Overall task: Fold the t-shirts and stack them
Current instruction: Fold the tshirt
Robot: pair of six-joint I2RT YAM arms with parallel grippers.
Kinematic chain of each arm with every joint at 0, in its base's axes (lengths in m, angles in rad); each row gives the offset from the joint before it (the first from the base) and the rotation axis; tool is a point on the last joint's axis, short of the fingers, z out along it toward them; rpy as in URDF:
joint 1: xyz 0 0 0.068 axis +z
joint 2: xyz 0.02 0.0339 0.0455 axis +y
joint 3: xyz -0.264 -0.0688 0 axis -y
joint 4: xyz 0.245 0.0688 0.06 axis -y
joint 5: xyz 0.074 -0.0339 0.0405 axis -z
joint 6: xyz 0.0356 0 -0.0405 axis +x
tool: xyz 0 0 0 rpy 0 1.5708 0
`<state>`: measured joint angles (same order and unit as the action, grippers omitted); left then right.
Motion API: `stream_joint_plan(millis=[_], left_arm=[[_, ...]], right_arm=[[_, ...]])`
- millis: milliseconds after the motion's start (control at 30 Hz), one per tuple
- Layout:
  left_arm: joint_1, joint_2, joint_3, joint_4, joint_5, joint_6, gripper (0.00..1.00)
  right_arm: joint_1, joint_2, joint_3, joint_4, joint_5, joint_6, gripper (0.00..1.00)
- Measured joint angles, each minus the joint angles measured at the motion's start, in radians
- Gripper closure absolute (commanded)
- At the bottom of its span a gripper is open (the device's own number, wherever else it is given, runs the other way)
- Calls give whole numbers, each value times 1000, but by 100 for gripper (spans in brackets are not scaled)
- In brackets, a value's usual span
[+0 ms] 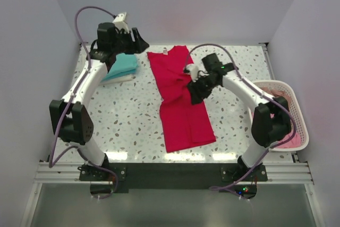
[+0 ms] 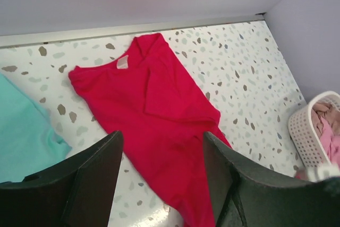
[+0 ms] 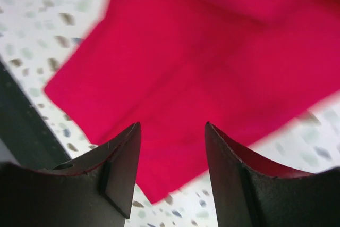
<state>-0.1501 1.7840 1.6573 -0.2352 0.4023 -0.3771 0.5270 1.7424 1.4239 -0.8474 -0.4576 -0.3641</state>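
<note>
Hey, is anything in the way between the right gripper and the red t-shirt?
Nothing visible. The right gripper hangs directly over the red t-shirt with its jaws apart and empty; only open air separates them.

Pale grey walls (image 1: 212, 3) are enclosing a speckled terrazzo-pattern desk (image 1: 127, 115) on three sides; light is glaring off its near edge, where an aluminium rail (image 1: 170, 173) is running across.

Matt red cloth t-shirt (image 1: 183, 120) on glossy speckled table (image 1: 127, 115)
</note>
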Motion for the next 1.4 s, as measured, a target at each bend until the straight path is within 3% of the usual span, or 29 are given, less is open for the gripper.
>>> stream_joint_plan(millis=[167,433,700,967,1067,1167,1200,1300,1400], left_arm=[[-102,-221,-343,36,-4,14,34],[-233,-434,-842,12,-5,-51,31],[-366,-459,-1002,59,8,-129,30],[-495,-356,-1071,147,14,-212,31],[-539,-320,-1067,214,19,-240,40],[-575,-272,-1058,270,23,-266,62],[-585,-255,-1059,282,30,-275,74],[-618,-229,-1066,299,42,-297,87],[-661,-237,-1090,309,56,-311,91]], right_arm=[[-247,-31,-114,62,45,45,47],[-347,136,-138,95,-7,122,50],[-365,163,-194,100,-58,140,55],[-365,163,-232,101,-118,144,61],[-365,164,-249,99,-136,140,72],[-365,166,-263,94,-142,134,94],[-365,169,-267,91,-141,130,100],[-365,174,-268,66,-141,121,100],[-364,175,-262,14,-127,89,100]])
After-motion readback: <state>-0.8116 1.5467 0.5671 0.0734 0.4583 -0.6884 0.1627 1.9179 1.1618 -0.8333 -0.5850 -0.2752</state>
